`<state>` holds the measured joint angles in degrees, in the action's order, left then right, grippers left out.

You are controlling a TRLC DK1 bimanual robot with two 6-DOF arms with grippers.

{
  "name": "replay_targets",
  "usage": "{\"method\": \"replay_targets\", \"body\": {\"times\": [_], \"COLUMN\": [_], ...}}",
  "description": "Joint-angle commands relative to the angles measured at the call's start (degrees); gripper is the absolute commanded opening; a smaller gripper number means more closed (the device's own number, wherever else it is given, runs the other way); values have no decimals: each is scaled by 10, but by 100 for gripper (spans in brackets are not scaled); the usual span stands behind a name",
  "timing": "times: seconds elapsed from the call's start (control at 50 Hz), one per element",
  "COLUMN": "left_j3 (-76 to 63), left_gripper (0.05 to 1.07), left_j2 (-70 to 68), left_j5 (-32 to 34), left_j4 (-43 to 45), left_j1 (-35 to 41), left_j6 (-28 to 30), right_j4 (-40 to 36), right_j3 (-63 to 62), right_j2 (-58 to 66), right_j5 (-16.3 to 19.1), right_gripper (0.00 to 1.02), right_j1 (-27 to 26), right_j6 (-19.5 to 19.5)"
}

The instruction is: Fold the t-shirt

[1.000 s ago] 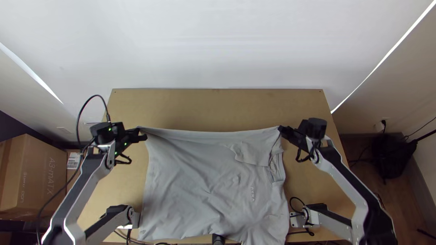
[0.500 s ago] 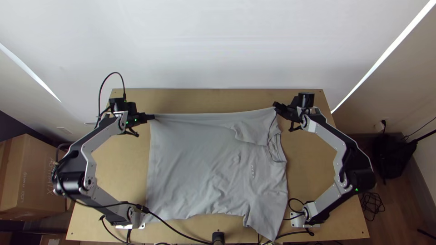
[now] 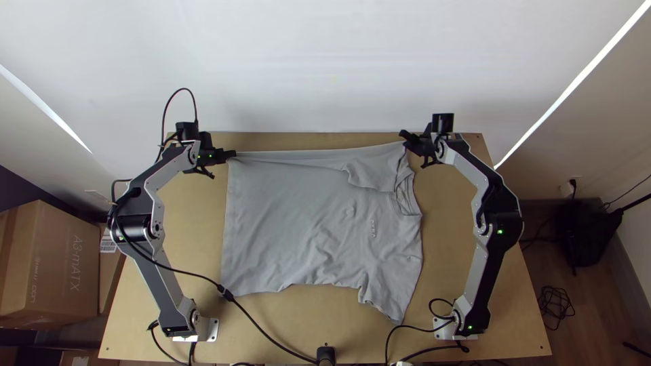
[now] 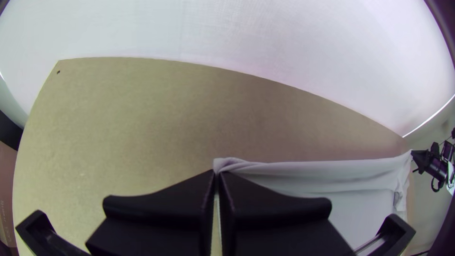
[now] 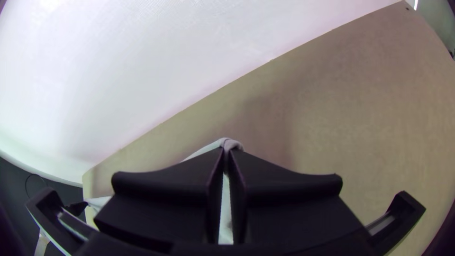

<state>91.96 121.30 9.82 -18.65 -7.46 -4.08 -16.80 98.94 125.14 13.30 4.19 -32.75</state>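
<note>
T-shirt [image 3: 291,224] lies spread and lightly wrinkled on the tabletop [image 3: 447,237], its far edge stretched nearly straight between both arms. Left end effector [image 3: 232,154] is clamped on the far corner at the hem side. Right end effector [image 3: 405,137] is clamped on the far corner at the collar side. Collar [image 3: 407,198] faces the right side of the tabletop.

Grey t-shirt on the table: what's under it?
The wooden table is under the grey t-shirt; you can see bare wood around it. The cloth covers the rest, so I can't tell whether anything else is there.
</note>
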Motion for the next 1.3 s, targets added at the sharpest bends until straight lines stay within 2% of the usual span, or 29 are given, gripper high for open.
{"method": "replay_targets", "body": {"times": [0.0,0.1,0.26,0.62,1.28], "left_j3": [35,55,60,-6,-253], "left_gripper": [8,8,8,8,8], "left_j2": [11,8,-19,-82,-240], "left_j5": [-14,-9,-7,14,22], "left_j4": [-14,-52,-103,-112,-19], "left_j1": [-4,-4,-4,-14,0], "left_j6": [-12,-26,-32,-39,-49], "right_j4": [-30,-77,-108,-200,-197], "right_j3": [65,112,124,101,-84], "right_j2": [39,58,41,-18,-147], "right_j5": [-16,-16,-16,-16,-17], "right_gripper": [2,2,2,2,2], "right_j1": [-16,-14,-9,5,9], "right_j6": [-3,-6,-11,-2,18]}}
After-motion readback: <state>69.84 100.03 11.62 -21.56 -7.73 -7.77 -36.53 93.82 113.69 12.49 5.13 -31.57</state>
